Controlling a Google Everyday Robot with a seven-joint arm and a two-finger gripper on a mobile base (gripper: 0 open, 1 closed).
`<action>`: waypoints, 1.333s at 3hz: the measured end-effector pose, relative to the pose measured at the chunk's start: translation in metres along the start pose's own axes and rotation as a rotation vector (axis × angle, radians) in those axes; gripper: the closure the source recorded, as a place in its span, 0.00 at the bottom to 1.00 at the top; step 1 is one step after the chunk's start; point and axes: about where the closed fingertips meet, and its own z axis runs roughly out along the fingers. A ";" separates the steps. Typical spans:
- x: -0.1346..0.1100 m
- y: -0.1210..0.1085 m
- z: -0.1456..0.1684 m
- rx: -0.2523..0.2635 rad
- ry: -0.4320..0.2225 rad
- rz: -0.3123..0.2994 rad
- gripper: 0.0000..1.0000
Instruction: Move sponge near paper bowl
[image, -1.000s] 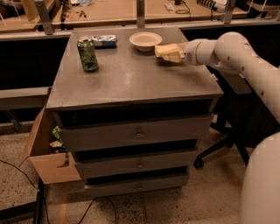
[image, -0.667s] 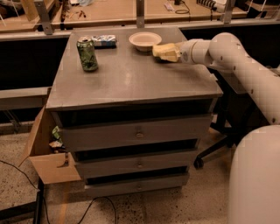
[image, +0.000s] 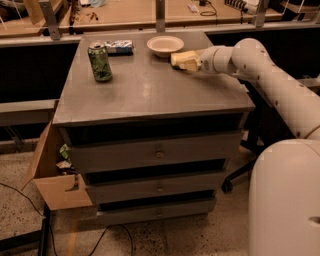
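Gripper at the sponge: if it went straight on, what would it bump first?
Probably the can, farther across the table. The gripper is letting go of the sponge beside the bowl, which looks slightly behind that line, though depth is unclear.

The worktop (image: 150, 92) is plain grey, and so are the drawer fronts (image: 160, 154) below it. The paper bowl (image: 165, 45) is off-white. The sponge (image: 181, 59) just beside it is pale yellow. The end effector (image: 190, 62), at the sponge near the worktop's far right, looks cream against the glossy white arm (image: 260, 70). The can (image: 100, 62) is green (mottled with darker markings). The packet (image: 119, 46) behind it is blue and white. The cardboard box (image: 52, 182) is tan, and the floor (image: 200, 235) is speckled beige.
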 end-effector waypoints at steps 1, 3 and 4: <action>-0.002 0.001 0.002 0.004 0.005 -0.012 0.12; -0.016 -0.003 -0.026 0.046 -0.023 -0.022 0.00; -0.018 -0.005 -0.063 0.065 -0.036 -0.001 0.00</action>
